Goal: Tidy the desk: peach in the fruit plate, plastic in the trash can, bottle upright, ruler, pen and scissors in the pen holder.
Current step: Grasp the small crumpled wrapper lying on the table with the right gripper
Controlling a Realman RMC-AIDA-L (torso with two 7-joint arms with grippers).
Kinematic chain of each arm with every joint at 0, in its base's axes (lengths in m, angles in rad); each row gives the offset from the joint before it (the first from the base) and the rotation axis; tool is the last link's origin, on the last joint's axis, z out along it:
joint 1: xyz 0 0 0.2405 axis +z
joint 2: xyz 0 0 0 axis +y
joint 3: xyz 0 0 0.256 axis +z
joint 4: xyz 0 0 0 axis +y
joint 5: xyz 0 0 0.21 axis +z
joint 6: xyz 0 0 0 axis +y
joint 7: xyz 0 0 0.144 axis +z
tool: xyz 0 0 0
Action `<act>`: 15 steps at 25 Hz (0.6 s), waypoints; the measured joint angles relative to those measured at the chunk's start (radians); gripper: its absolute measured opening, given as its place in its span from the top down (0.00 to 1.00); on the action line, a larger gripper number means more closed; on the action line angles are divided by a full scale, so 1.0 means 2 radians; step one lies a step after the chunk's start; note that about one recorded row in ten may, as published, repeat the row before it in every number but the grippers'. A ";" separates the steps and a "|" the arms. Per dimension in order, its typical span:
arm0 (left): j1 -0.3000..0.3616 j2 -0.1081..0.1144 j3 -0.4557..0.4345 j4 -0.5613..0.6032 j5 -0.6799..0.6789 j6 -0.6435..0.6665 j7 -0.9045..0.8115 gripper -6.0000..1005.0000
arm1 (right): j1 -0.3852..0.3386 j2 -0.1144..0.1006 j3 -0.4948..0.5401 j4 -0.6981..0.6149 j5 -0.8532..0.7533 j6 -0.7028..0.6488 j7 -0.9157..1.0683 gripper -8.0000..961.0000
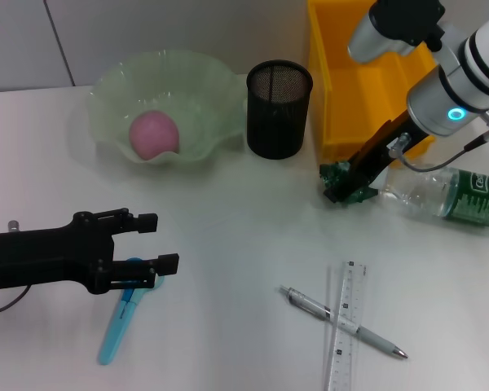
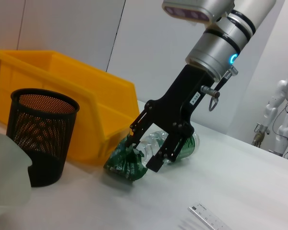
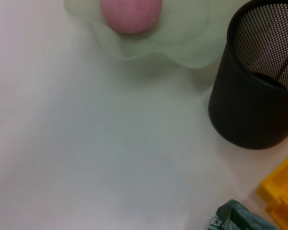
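right claw point(image 1: 352, 181) is closing its fingers around the crumpled green plastic point(image 1: 348, 181), which is lying on the table point(image 1: 228, 244) just in front of the trash can point(image 1: 350, 90) and touching the neck end of the fallen bottle point(image 1: 448, 195). judging by this, the step in hand is getting the plastic into the trash can: the grip is needing to bite the wad alone, clear of the bottle, then lift straight up above the trash can's near wall before moving over and letting go. left claw point(image 1: 155, 242) is hovering open over the scissors point(image 1: 122, 314), well away from the trash can. the peach point(image 1: 154, 135) is sitting in the fruit plate point(image 1: 114, 90), beyond the pen holder point(image 1: 279, 108) from the trash can.
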 joint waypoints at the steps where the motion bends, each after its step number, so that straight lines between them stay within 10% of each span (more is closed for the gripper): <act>1: 0.000 0.000 0.000 0.000 0.000 0.000 -0.001 0.17 | 0.000 0.000 0.000 0.003 0.000 0.004 -0.002 0.18; 15: -0.001 0.000 0.000 -0.001 0.000 0.000 -0.004 0.17 | -0.003 0.003 0.000 0.038 0.011 0.038 -0.019 0.26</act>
